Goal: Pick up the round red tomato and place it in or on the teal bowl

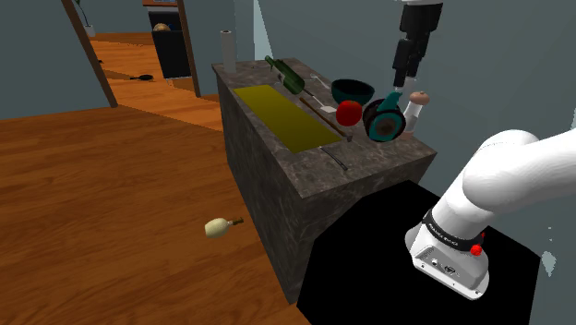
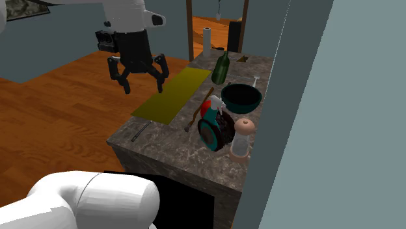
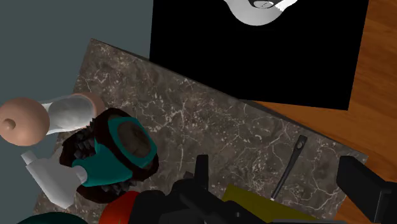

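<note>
- The black stand (image 1: 369,249) sits nearest, with the stone counter (image 1: 277,194) just beyond it.
- On the counter the red tomato (image 1: 349,113) rests beside a yellow-green mat (image 1: 282,115), just in front of the teal bowl (image 1: 353,90).
- High over the counter hangs the gripper (image 2: 143,86), fingers spread wide, holding nothing.

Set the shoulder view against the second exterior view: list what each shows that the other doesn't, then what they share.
Shoulder view, not the second exterior: a pale rounded object on the wooden floor beside the counter, the arm's base with its red button, and the red tomato unobstructed. Second exterior, not the shoulder: the gap between the gripper's open fingers, seen face-on. Both: the teal bowl, green bottle, brown-topped shaker, yellow-green mat and stone counter.
</note>
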Controlling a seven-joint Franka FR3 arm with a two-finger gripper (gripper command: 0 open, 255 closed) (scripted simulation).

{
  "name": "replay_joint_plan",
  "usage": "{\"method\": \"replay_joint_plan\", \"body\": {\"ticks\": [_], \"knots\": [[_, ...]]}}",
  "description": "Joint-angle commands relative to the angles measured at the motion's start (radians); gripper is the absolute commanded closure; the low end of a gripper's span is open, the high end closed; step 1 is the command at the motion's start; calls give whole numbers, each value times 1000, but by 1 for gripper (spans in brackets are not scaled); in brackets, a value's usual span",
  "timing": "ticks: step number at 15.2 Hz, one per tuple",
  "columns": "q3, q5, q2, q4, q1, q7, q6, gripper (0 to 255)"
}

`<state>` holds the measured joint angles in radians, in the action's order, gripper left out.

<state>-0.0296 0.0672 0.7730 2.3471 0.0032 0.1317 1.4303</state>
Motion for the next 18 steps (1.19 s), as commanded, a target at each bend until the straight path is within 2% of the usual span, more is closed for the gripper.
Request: {"method": "replay_joint_plan", "body": {"ticks": [1,10,18], "knots": [[0,0,0,0,0,0,0,0],[5,22,-39,231,-118,-247,512,0],[23,83,-210,328,-256,-489,990,0]]}}
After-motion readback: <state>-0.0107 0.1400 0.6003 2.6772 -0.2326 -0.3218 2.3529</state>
